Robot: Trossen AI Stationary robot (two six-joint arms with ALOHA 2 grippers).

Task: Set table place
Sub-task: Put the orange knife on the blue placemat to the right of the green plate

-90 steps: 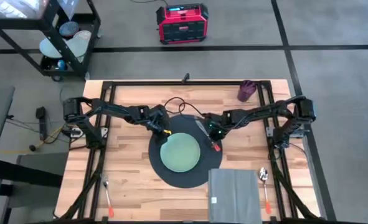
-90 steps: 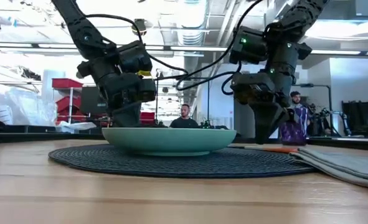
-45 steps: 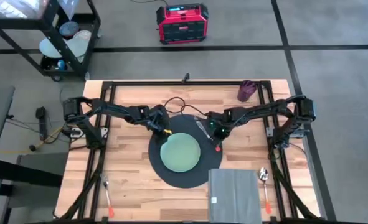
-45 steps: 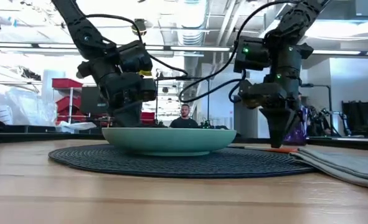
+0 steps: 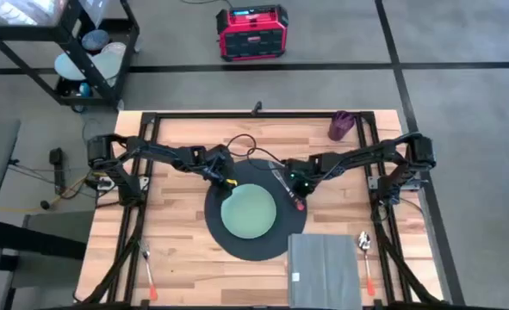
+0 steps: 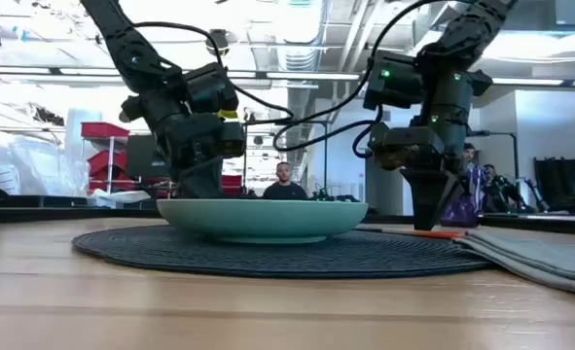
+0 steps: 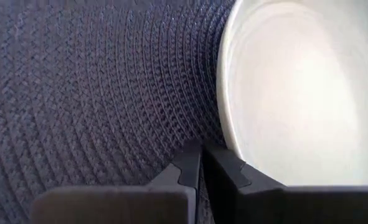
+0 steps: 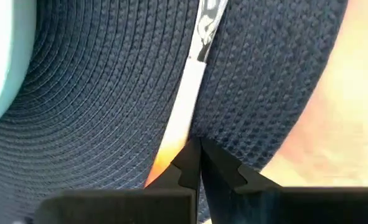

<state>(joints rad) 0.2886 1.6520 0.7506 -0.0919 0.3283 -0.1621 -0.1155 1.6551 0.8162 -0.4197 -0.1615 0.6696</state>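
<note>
Placemat, big round dark woven (image 5: 252, 250), lies mid butcher-block wood table (image 5: 176, 258), pale green plate (image 5: 249, 212) on it. Right gripper (image 8: 199, 149) shut, empty, beside orange-handled utensil (image 8: 182, 121) at mat's edge. Left gripper (image 7: 201, 155) closed, empty, beside plate rim. Risk: thin handle pivots once gripped, skids off mat.

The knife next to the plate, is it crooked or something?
Yes. The knife lies slanted on the mat's far right edge, red handle toward the napkin, not straight beside the plate. The right gripper is shut beside it. The left gripper is shut at the plate's far left rim.
</note>
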